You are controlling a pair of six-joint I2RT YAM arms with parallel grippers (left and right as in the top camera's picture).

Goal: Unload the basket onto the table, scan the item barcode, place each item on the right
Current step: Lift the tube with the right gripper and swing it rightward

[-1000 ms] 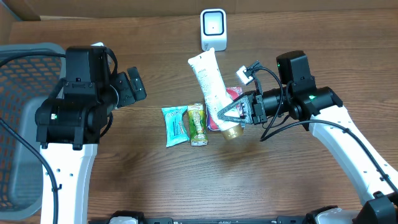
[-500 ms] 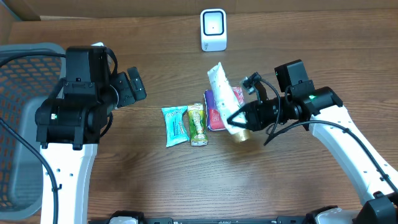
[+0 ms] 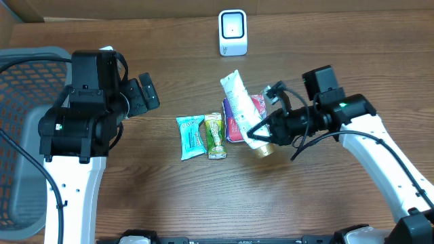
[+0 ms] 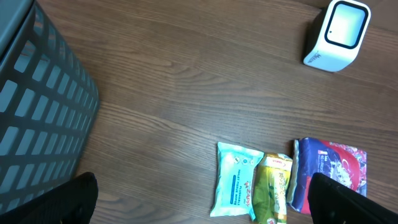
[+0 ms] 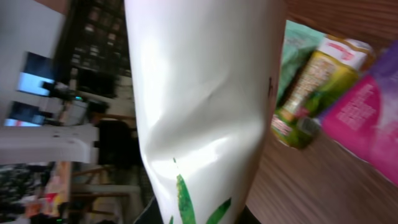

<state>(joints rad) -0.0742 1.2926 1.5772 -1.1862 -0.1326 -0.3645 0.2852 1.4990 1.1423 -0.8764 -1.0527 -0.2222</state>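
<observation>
The item is a white tube (image 3: 239,105) with green leaf marks and a gold cap. My right gripper (image 3: 258,133) is shut on its cap end and holds it tilted up above the packs. In the right wrist view the tube (image 5: 199,93) fills the frame and hides most of the right gripper (image 5: 199,215). The white scanner (image 3: 232,32) stands at the back centre, apart from the tube, and also shows as the scanner (image 4: 339,34) in the left wrist view. At the left, my left gripper (image 3: 146,95) hangs open and empty, seen in its own view as the left gripper (image 4: 205,200).
A teal pack (image 3: 190,136), a green pack (image 3: 215,134) and a purple-red pack (image 3: 232,127) lie side by side mid-table, under and left of the tube. A grey mesh basket (image 3: 27,81) stands at the far left edge.
The right gripper has turned and tipped the tube up; its far end has swung right, away from the scanner. The left arm has not moved.
</observation>
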